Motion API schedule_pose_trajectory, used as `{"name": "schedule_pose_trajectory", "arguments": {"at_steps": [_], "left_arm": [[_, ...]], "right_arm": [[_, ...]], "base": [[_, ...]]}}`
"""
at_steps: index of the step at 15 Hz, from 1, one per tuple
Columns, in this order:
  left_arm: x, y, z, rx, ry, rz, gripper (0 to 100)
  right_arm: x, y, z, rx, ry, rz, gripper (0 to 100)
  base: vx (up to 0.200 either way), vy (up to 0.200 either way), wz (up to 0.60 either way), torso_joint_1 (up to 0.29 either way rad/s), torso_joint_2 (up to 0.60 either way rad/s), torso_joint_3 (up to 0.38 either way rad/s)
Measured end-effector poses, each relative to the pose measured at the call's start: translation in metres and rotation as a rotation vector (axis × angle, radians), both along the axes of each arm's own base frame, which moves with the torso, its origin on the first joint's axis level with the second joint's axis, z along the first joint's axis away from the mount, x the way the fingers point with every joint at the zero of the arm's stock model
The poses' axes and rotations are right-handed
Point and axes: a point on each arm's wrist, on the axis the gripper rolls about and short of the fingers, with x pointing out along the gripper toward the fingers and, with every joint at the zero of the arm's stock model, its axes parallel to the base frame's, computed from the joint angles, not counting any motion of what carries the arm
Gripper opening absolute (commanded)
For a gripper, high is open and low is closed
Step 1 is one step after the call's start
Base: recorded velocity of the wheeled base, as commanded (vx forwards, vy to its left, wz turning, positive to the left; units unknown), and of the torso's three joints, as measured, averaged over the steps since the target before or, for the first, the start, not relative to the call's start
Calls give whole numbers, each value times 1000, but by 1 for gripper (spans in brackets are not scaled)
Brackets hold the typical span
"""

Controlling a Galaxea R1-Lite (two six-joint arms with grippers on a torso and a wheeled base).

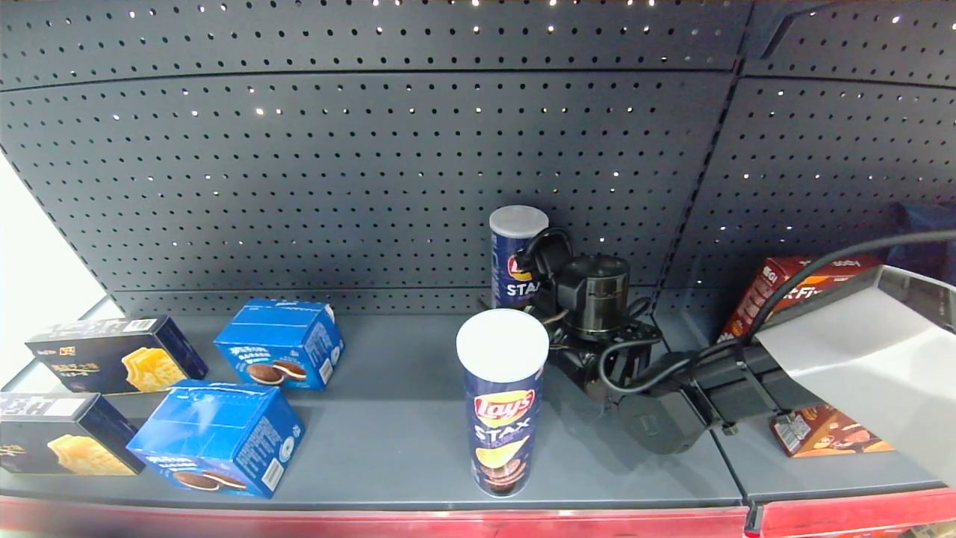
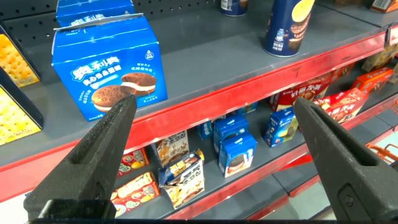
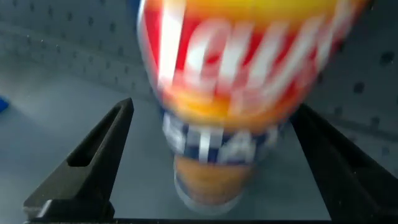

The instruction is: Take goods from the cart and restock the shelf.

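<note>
The rear chip can point(image 1: 517, 254) stands upright at the back of the shelf point(image 1: 388, 403), between the spread fingers of our right gripper point(image 3: 212, 106). We see our left gripper point(image 2: 214, 101) also spread, before the shelf's front edge.

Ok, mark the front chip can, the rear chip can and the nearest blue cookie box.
front chip can point(image 1: 502, 422), head view, side label.
rear chip can point(image 1: 518, 221), head view, lid.
nearest blue cookie box point(image 1: 216, 420), head view, top face.
</note>
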Motion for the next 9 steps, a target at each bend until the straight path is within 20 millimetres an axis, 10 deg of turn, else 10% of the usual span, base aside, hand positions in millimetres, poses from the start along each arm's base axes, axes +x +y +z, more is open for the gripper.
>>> {"name": "schedule_pose_trajectory", "arguments": {"at_steps": [9], "left_arm": [[0,0,0,0,0,0,100]], "right_arm": [[-28,-24,-1,-28,27,-3,100]], "base": [[0,0,0,0,0,0]]}}
